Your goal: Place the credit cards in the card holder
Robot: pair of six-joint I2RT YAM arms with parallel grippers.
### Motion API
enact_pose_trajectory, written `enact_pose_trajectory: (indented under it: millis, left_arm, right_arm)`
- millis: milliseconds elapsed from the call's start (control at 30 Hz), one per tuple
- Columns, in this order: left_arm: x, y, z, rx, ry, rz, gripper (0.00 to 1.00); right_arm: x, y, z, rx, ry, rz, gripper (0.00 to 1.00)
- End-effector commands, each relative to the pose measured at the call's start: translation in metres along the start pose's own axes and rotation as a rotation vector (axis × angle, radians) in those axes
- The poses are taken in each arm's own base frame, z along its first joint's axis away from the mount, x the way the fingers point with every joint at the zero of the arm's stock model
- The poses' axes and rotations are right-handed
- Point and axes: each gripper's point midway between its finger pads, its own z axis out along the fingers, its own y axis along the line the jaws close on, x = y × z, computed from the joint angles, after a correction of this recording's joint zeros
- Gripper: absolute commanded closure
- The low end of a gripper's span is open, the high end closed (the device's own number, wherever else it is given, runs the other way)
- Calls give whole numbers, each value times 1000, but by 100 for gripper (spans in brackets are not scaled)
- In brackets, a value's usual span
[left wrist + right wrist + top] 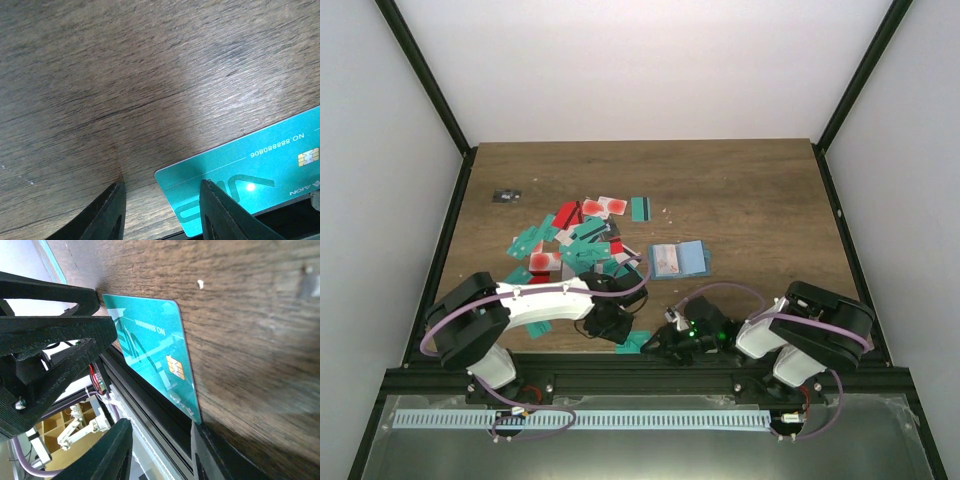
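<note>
- The table (pixel 760 210) is brown wood. A loose pile of credit cards (pixel 575 245) lies left of its middle: teal, red, and white with red blots, many overlapping.
- The card holder (pixel 677 259) lies open and flat just right of the pile, about midway between the left and right edges. It is blue, with its light inner side facing up.
- One teal card (pixel 240 175) lies apart from the pile at the near edge of the table, chip side up, between the two arms. In the right wrist view it runs along the black rail (pixel 150 405) that borders that edge.
- The left gripper (pixel 162 182) is low over the near edge with its jaws apart. Bare wood shows between the fingers, and the right-hand finger (pixel 220 210) crosses over a corner of the teal card. Nothing is clamped.
- The right gripper (pixel 160 422) faces the same card from the other side, also low, with its jaws apart and only the rail in the gap. The card's nearest corner comes up to one fingertip (pixel 200 440), but I cannot tell whether they touch.
- A small dark object (pixel 506 195) sits alone near the far left corner.
</note>
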Motion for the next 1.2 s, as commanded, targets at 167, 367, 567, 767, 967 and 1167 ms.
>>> enact_pose_trajectory:
  millis: [167, 367, 567, 767, 967, 1167]
  left_arm:
    - [22, 5, 27, 18, 91, 9, 58]
    - [23, 2, 27, 38, 94, 19, 59]
    - [22, -6, 22, 82, 96, 35, 59]
    - [14, -14, 6, 100, 71, 36, 59]
    - [2, -13, 2, 60, 55, 22, 60]
    - [-28, -23, -28, 66, 2, 30, 59]
  right_arm:
    - [-15, 2, -1, 11, -79, -85, 68]
    - [-14, 11, -2, -21, -81, -135, 69]
    - [-11, 7, -1, 12, -54, -123, 70]
    - [1, -26, -8, 177, -11, -45, 66]
    - [8, -18, -5, 175, -5, -54, 61]
    - [8, -25, -7, 170, -34, -8, 56]
